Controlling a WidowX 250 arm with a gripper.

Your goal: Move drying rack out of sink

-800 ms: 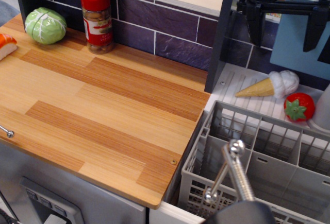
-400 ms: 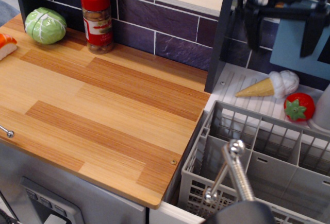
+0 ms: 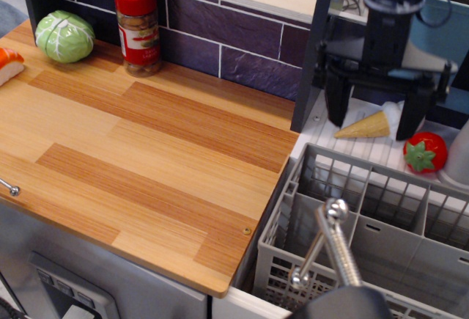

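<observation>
The light-grey drying rack [image 3: 381, 231] with lattice walls and inner dividers sits in the sink at the lower right. Only the sink's ribbed white drainboard [image 3: 330, 117] shows behind it; the chrome faucet [image 3: 333, 242] rises in front. My black gripper [image 3: 372, 117] hangs open just above the rack's far wall, its two fingers [image 3: 337, 103] spread wide on either side of a toy ice-cream cone [image 3: 370, 123] on the drainboard. It holds nothing.
A toy tomato [image 3: 423, 152] lies right of the cone. The wooden countertop [image 3: 132, 150] spreads left of the sink, with a red-lidded spice jar [image 3: 138, 27], a green cabbage [image 3: 64, 36] and a sushi piece [image 3: 9, 64] at its back. A dark post [image 3: 314, 48] stands between counter and sink.
My gripper has come down from the top right of the view and a little left, to just above the drainboard and the rack's far wall. Its fingers stay spread. Nothing else moved.
</observation>
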